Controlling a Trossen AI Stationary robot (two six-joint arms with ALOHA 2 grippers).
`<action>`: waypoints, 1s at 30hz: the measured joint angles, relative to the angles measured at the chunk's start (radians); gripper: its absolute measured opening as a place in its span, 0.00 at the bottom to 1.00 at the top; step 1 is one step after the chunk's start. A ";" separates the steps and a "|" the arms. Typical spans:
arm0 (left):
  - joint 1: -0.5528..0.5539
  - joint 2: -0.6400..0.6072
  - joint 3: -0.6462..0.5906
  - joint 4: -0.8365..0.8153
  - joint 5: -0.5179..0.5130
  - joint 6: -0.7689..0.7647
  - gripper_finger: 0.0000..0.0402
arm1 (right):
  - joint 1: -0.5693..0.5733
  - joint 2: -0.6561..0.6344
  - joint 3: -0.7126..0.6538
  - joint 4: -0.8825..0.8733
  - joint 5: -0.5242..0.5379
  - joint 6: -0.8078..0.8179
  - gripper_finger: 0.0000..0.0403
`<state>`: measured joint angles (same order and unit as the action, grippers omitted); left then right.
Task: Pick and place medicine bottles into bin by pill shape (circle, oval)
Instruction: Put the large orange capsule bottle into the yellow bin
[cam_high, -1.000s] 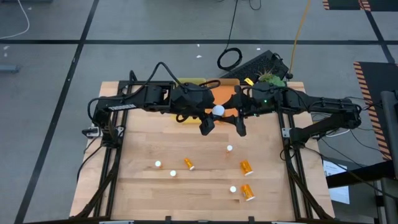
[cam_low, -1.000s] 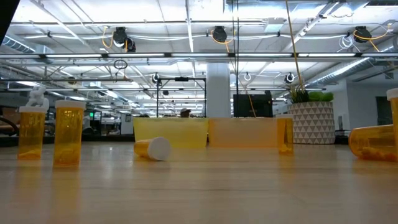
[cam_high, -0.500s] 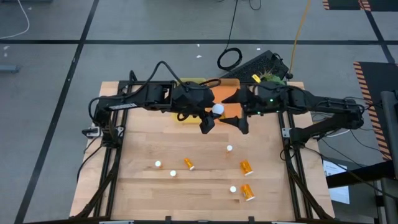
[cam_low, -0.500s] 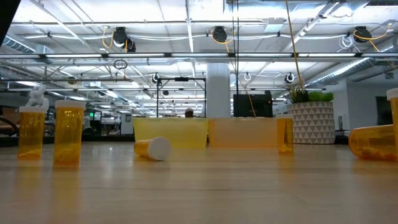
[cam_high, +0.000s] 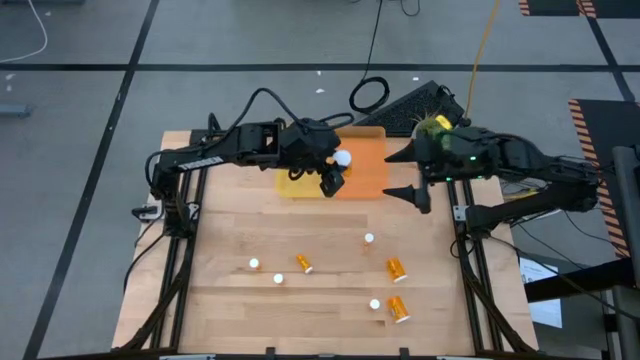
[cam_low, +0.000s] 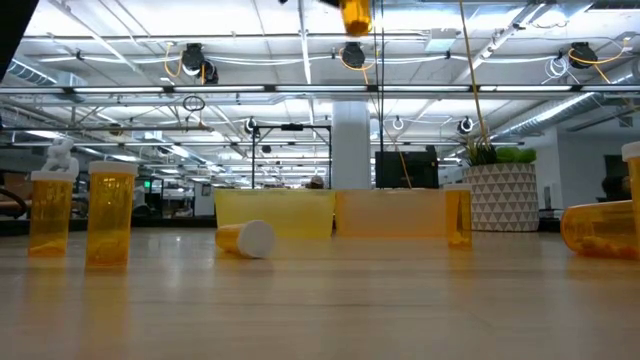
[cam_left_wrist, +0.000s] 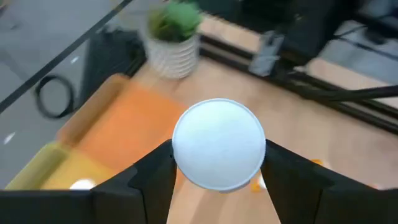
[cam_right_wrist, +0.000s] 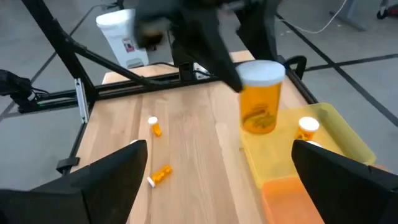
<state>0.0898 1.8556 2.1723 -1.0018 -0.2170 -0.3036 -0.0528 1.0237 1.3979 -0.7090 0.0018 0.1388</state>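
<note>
One pill bottle (cam_high: 342, 159) clamped in left claw (cam_high: 333, 180) above orange tray's left edge; right claw (cam_high: 412, 196) spread wide beside orange tray (cam_high: 365, 165).

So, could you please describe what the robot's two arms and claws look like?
Both arms are dark, nearly black, jointed links. The left claw and right claw each end in two flat, tapering dark fingers. A black cable loops above the left arm, and a small green light glows near the right wrist.

no readable text, labels or numbers
</note>
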 joint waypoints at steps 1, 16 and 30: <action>0.012 0.000 -0.014 -0.003 -0.014 -0.015 0.55 | 0.000 -0.017 0.000 -0.012 0.000 -0.003 0.98; 0.162 -0.001 -0.418 -0.017 -0.104 -0.122 0.55 | 0.000 -0.124 0.000 -0.078 0.028 -0.041 0.98; 0.273 -0.001 -0.708 0.225 -0.047 -0.025 0.54 | -0.032 -0.021 0.000 -0.029 0.155 0.052 0.98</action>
<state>0.3632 1.8542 1.4639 -0.7767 -0.2638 -0.3282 -0.0853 1.0028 1.3979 -0.7385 0.1567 0.1909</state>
